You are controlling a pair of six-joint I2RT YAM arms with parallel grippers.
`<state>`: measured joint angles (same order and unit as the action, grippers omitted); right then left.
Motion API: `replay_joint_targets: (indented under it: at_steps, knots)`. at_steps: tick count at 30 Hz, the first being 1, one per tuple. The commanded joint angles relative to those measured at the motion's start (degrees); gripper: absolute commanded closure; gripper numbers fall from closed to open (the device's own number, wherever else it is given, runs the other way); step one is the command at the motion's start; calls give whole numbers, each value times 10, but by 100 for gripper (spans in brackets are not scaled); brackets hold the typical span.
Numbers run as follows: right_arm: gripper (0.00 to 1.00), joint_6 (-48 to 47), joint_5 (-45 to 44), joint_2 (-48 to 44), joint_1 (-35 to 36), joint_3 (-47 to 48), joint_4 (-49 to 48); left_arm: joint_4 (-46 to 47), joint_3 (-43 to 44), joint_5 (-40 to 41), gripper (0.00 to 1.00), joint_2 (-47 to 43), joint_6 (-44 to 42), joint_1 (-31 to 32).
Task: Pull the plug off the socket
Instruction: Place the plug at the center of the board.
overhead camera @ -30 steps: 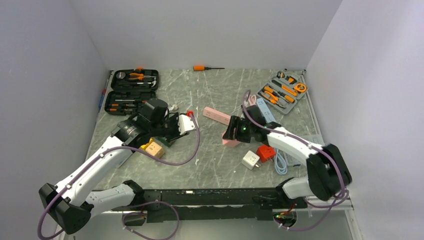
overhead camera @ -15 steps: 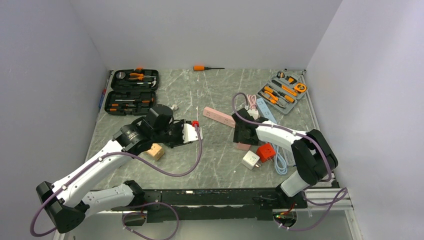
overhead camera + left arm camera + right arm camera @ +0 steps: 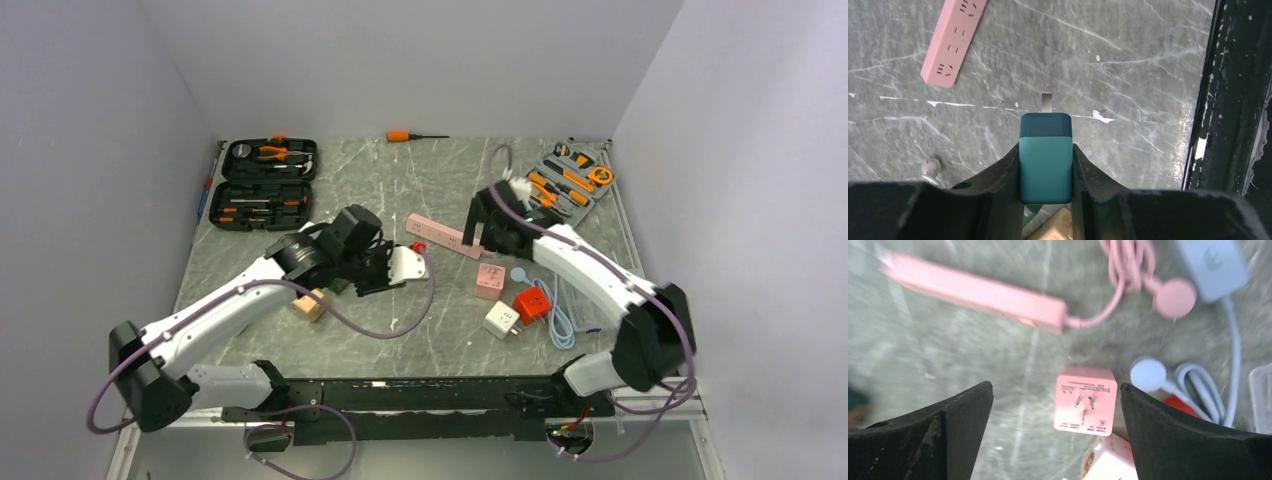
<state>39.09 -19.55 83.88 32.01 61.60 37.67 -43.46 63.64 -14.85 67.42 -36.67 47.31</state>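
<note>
My left gripper (image 3: 400,266) (image 3: 1045,150) is shut on a teal plug block (image 3: 1045,157), which is hidden in the top view (image 3: 408,262). One metal prong (image 3: 1046,102) sticks out of its far end, above bare table. The pink power strip (image 3: 440,235) (image 3: 953,40) lies just beyond it, apart from it. My right gripper (image 3: 488,222) (image 3: 1055,386) is open and empty, raised over the table. A pink cube plug (image 3: 490,280) (image 3: 1085,407) lies below it, prongs up, touching neither finger.
A white adapter (image 3: 500,320) and a red adapter (image 3: 531,305) sit beside coiled blue cable (image 3: 560,322). A wooden block (image 3: 310,303) lies under the left arm. A black tool case (image 3: 265,180) is back left, a grey one (image 3: 565,185) back right, and an orange screwdriver (image 3: 410,135) at the back.
My left gripper moved right with the block toward the pink strip. My right gripper let go of the pink cube plug and rose back toward the far side.
</note>
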Motion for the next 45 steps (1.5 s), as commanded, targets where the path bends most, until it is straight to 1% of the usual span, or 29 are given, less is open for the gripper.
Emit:
replay_joint_targets:
  at_steps: [1,4,7,11,13,16,22,30,36,40,41,43,44,45]
  knots:
    - [0,-14,2,-105,-55,82,42,-12,83,12,100,54,25,12]
    - [0,-10,-7,-148,-89,96,53,-15,111,11,100,111,31,28]
    - [1,3,-25,-187,-103,75,48,-11,127,17,100,182,5,51]
    - [2,25,-21,-212,-117,36,53,-37,191,28,100,327,-21,62]
    - [2,32,-19,-228,-119,16,56,-59,232,33,100,391,-12,63]
    - [2,37,-15,-254,-123,-14,47,-56,264,27,100,447,11,70]
    - [3,35,-11,-269,-129,-30,42,-1,258,21,100,477,33,106]
    - [3,34,-12,-282,-137,-39,32,41,306,-2,100,527,78,135]
    - [3,31,-9,-283,-146,-47,31,66,335,-37,100,557,98,145]
    - [2,29,-7,-287,-150,-51,30,87,330,-57,99,559,111,145]
    - [2,29,-6,-288,-150,-52,29,92,326,-64,92,558,116,145]
    - [2,28,-1,-287,-151,-54,25,95,326,-73,68,554,132,145]
    - [2,28,2,-288,-151,-54,23,91,328,-75,61,550,138,144]
    - [2,28,5,-286,-152,-52,23,85,329,-77,44,546,143,144]
